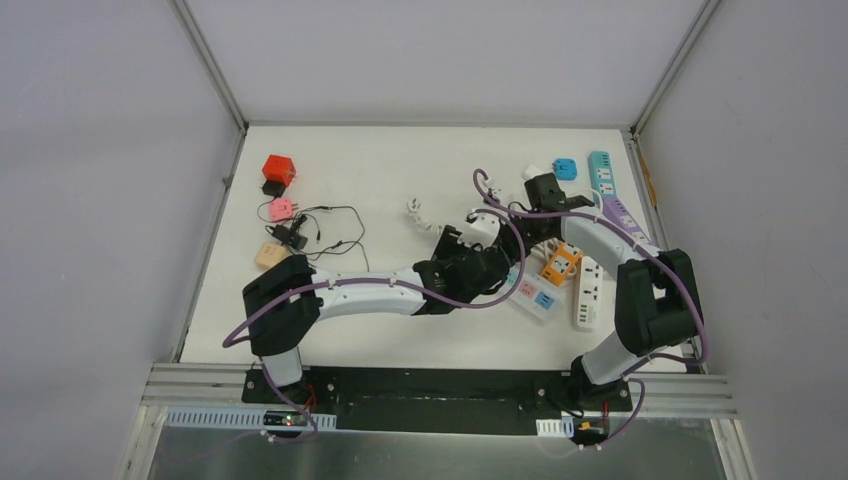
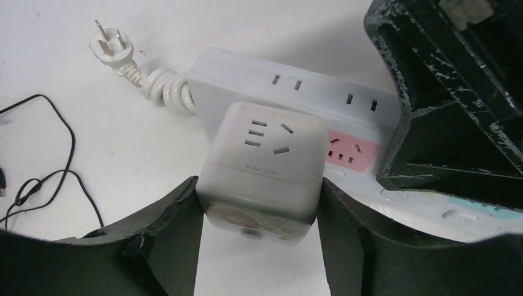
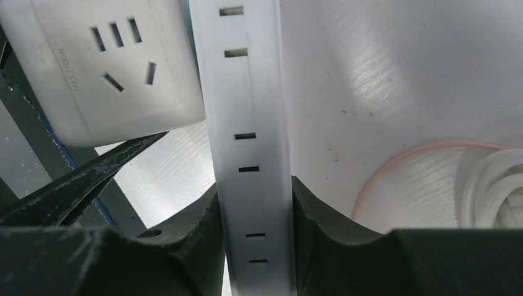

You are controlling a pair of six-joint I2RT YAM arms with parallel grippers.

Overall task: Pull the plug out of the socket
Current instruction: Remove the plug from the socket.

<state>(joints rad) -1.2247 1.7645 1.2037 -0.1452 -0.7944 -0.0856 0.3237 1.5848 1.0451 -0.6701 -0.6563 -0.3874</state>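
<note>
The plug is a white cube adapter (image 2: 262, 163) with socket holes on its top face. My left gripper (image 2: 259, 192) is shut on its two sides. It sits over the white power strip (image 2: 296, 86), the socket, next to the strip's pink panel (image 2: 351, 148). The cube hides its own pins and where they meet the strip. My right gripper (image 3: 254, 188) is shut on the strip's narrow slotted edge (image 3: 250, 92), with the cube (image 3: 111, 68) just to its left. From above, the cube (image 1: 484, 228) lies between both wrists at mid-table.
The strip's coiled white cord and loose plug (image 2: 111, 48) lie to the left. Red (image 1: 278, 170), pink (image 1: 281, 209) and beige (image 1: 270, 255) adapters with black cables (image 1: 330, 235) sit at far left. A blue cube (image 1: 565, 168), teal strip (image 1: 601, 172), orange adapter (image 1: 561, 262) and white strip (image 1: 587, 292) crowd the right.
</note>
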